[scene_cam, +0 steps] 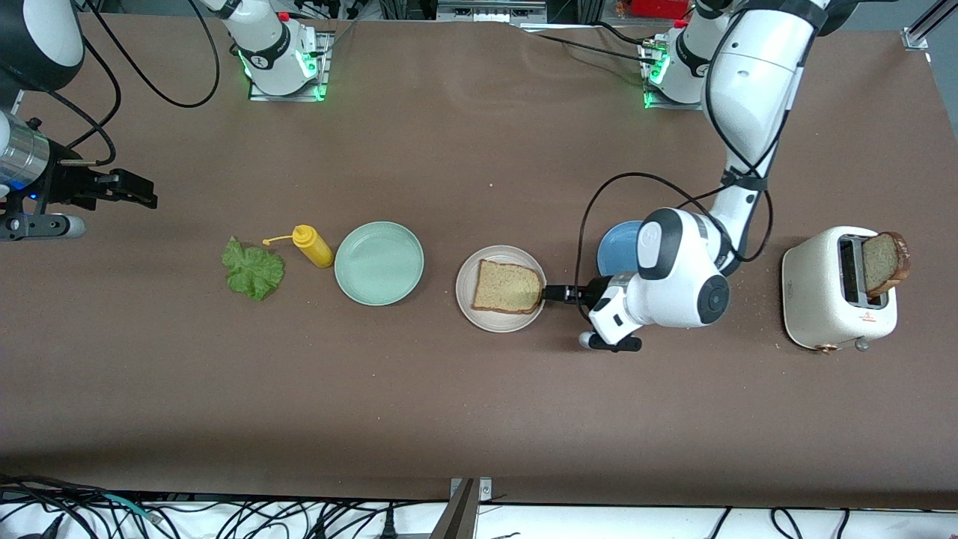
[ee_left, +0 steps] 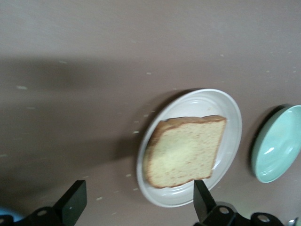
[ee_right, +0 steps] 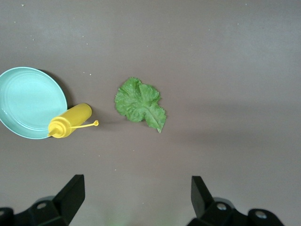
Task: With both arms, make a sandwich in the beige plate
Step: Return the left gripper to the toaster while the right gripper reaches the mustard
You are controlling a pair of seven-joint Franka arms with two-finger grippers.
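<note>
The beige plate (scene_cam: 465,288) sits mid-table with one slice of brown bread (scene_cam: 507,287) lying flat on it. My left gripper (scene_cam: 555,293) is open and empty, low beside the plate on the side toward the left arm's end. In the left wrist view the plate (ee_left: 230,117) and bread (ee_left: 186,150) lie just ahead of the left gripper (ee_left: 138,207). A second slice (scene_cam: 885,262) stands in the toaster (scene_cam: 838,288). The lettuce leaf (scene_cam: 253,271) lies on the table toward the right arm's end. My right gripper (scene_cam: 142,193) is open and empty, raised, with the lettuce (ee_right: 139,104) ahead of it (ee_right: 136,197).
A yellow mustard bottle (scene_cam: 313,245) lies between the lettuce and a mint-green plate (scene_cam: 379,263). A blue plate (scene_cam: 617,247) is partly hidden by the left arm. The bottle (ee_right: 70,121) and mint plate (ee_right: 28,101) also show in the right wrist view, and the mint plate (ee_left: 277,146) in the left.
</note>
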